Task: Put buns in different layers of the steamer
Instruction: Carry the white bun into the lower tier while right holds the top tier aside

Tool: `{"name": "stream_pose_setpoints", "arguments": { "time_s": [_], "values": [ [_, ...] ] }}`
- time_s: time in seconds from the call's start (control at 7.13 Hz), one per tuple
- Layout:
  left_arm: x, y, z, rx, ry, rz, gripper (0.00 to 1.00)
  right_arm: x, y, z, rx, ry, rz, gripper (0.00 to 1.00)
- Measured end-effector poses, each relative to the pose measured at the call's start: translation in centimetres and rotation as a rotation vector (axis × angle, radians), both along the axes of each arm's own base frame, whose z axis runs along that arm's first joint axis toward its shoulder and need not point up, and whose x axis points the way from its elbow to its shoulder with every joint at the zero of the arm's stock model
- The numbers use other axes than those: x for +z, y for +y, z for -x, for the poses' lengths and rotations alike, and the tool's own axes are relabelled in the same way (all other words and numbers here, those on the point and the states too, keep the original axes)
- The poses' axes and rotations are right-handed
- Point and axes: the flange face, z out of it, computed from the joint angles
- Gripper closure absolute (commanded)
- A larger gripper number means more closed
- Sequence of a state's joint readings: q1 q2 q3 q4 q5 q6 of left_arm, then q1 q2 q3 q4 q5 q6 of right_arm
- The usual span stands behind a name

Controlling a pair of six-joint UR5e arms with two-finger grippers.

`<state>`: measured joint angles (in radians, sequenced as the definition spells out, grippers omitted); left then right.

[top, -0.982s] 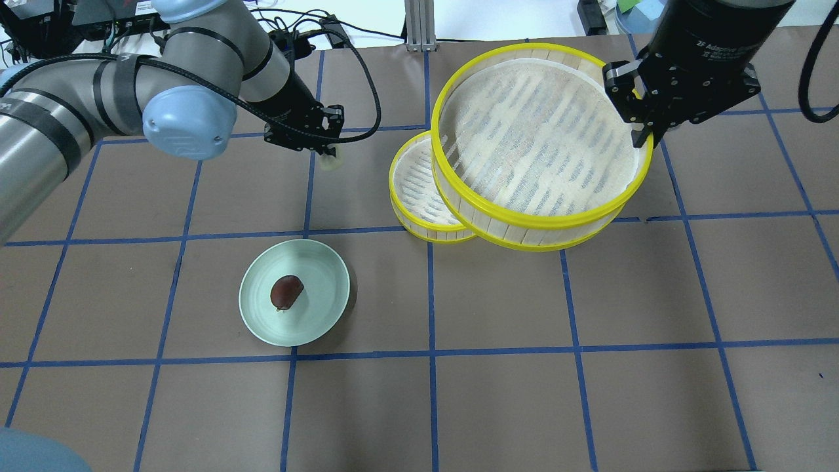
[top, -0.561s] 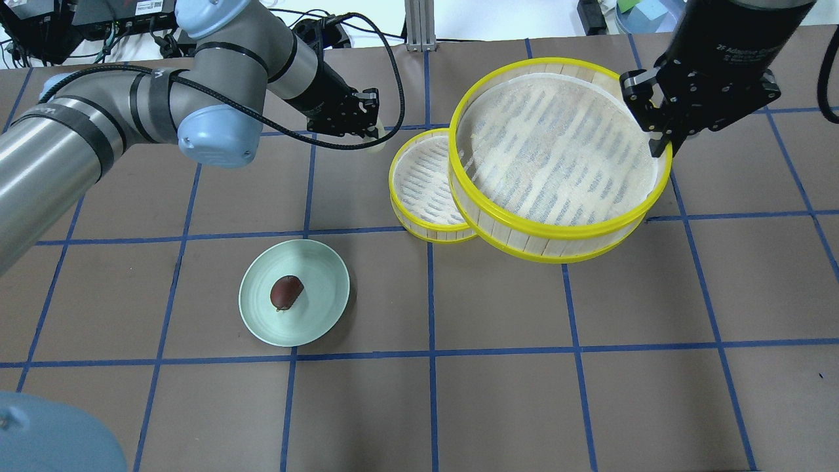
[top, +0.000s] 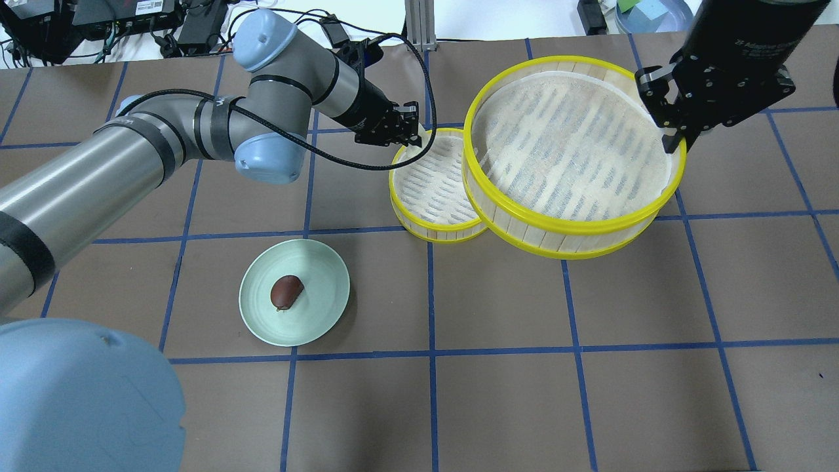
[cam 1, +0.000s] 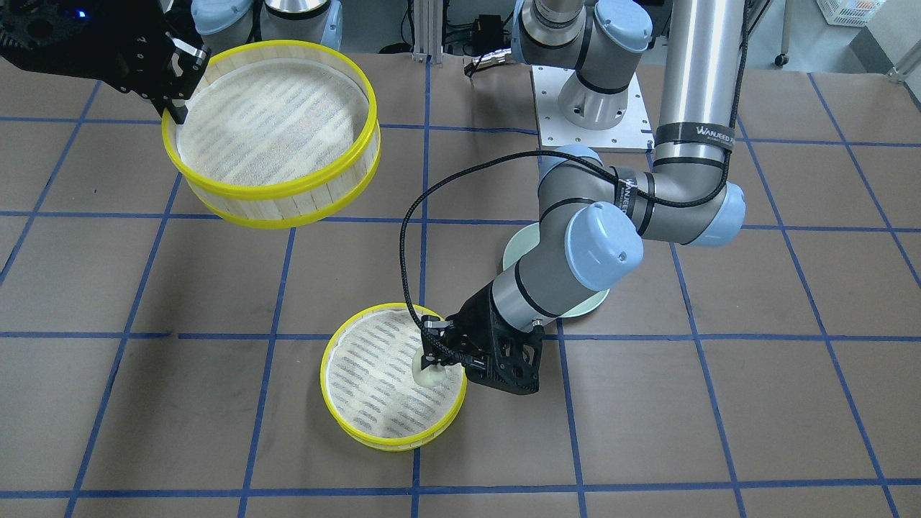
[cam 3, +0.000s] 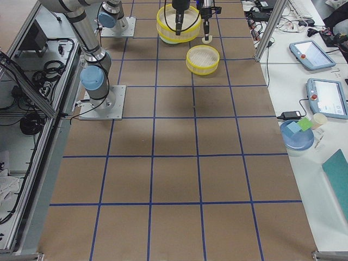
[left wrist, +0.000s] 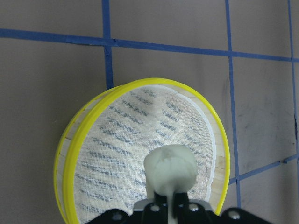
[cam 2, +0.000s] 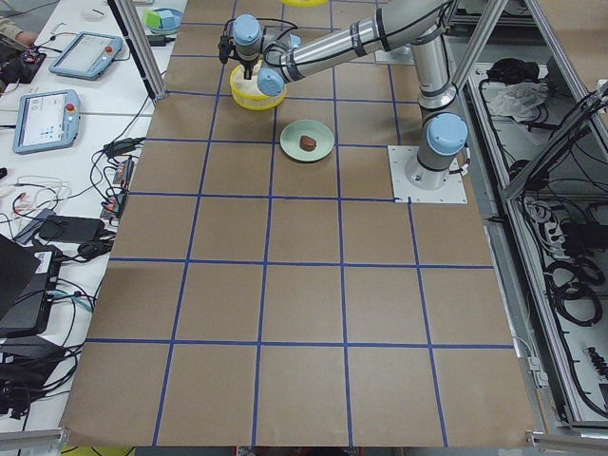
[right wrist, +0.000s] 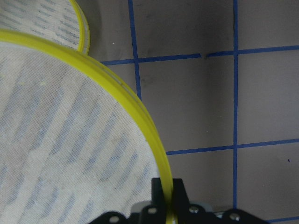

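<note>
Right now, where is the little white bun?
The white bun is low and centre in the front-facing view, pinched in the left claw above the steamer tray on the table, near that tray's right rim.

Desk [top: 498, 406]: brown covering, marked into squares by blue tape lines [top: 431, 295]. Covering flat, with faint scuffs.

Pale green plate [top: 324, 278]: round, upright, in the desk's left half, well in from every edge, lying over one tape line.

Aluminium post [top: 417, 23]: upright at the operators' edge, near its middle.

White side bench [cam 3: 326, 76] along the operators' edge carries:
- two handheld control pendants [cam 3: 311, 54], lying flat
- a blue bowl [cam 3: 297, 135] holding coloured blocks
- a teal pad [cam 3: 337, 169]
- loose black cables [cam 2: 57, 233] towards the left corner
</note>
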<state>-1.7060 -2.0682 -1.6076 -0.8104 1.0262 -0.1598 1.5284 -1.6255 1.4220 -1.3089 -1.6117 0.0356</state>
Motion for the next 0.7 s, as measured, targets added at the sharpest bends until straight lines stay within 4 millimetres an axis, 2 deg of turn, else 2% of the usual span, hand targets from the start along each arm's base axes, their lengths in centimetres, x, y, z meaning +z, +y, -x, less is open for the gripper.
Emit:
{"name": "stream_pose_setpoints", "arguments": {
  "time_s": [0.14, 0.42, 0.7],
  "values": [
    [-1.2, -0.1, 0.7, -0.003, 0.005, -0.003, 0.00, 0.0, 0.0, 0.2, -0.001, -0.001, -0.003, 1.00],
    [-2.4, 0.5, 2.9, 0.008, 0.011, -0.030, 0.00, -0.2, 0.2, 0.3, -0.001, -0.002, -0.023, 1.00],
    [-1.8, 0.9, 3.8, 0.023, 0.017, -0.031, 0.00, -0.2, 0.4, 0.3, -0.002, -0.001, -0.031, 1.00]
  ]
}}
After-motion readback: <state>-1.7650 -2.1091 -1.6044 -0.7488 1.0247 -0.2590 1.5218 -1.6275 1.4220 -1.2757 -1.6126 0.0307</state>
